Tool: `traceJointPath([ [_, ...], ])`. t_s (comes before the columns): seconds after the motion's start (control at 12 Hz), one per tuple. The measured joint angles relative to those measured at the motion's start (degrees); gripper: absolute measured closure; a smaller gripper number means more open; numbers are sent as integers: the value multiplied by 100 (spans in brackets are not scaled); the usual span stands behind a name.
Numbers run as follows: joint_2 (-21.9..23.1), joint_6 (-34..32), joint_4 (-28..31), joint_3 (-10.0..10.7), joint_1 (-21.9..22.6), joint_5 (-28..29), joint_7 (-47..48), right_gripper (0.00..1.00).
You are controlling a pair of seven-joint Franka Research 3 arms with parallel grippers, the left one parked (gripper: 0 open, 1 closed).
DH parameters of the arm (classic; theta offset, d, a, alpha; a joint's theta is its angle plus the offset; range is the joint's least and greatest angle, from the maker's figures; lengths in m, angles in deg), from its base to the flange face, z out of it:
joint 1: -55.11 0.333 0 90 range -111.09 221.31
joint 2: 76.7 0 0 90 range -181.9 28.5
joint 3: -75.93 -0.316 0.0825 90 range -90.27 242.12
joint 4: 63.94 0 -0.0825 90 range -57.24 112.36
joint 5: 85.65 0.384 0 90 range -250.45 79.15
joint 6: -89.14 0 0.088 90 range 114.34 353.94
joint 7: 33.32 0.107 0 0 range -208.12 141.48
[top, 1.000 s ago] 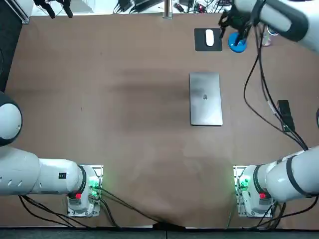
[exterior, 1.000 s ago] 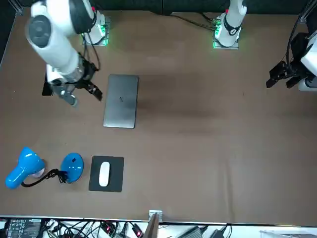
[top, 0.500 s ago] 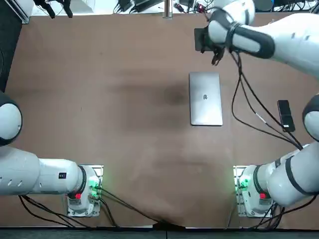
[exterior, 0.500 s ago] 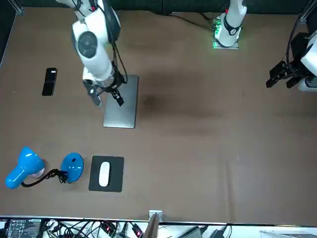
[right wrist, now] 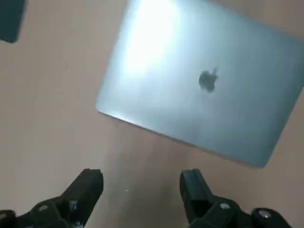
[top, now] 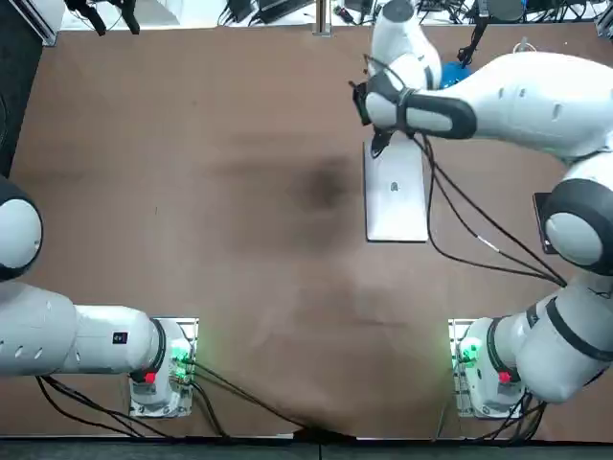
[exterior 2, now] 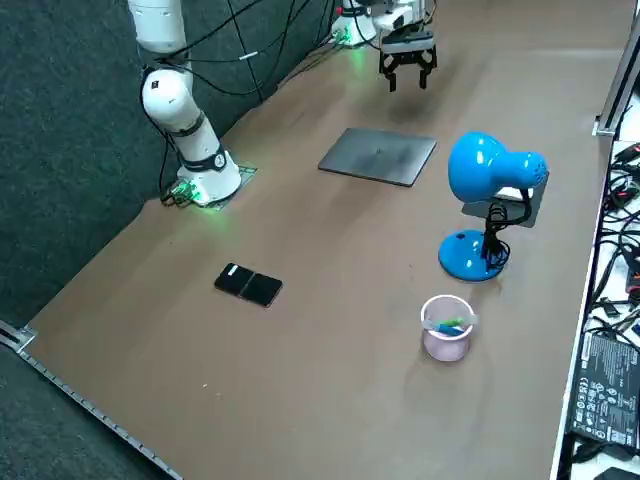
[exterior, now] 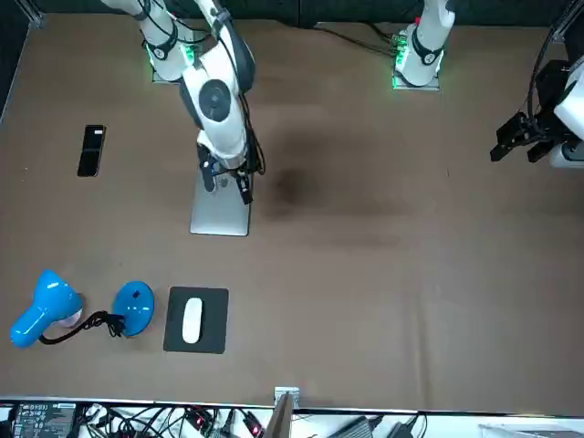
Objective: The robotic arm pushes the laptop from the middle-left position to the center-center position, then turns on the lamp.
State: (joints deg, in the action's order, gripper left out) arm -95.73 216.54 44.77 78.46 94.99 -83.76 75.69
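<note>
Now that our gripper [top: 377,146] has swung from the lamp [exterior: 47,307] to hang wide open by the far corner of the laptop [top: 396,196], lying right of centre, we expect the push next.

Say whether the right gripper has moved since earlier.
Yes. In the front view the open right gripper swung toward the robot's left, from beside the laptop to over it.

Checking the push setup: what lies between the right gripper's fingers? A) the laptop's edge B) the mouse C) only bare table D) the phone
C: the right gripper, open by the far end of the closed laptop, has only bare table between its fingers.
</note>
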Motion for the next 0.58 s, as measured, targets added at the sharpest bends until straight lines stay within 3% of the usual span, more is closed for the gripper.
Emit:
traceJointPath([
  [0.58,-818,762,15,16,313,0,2020,0],
])
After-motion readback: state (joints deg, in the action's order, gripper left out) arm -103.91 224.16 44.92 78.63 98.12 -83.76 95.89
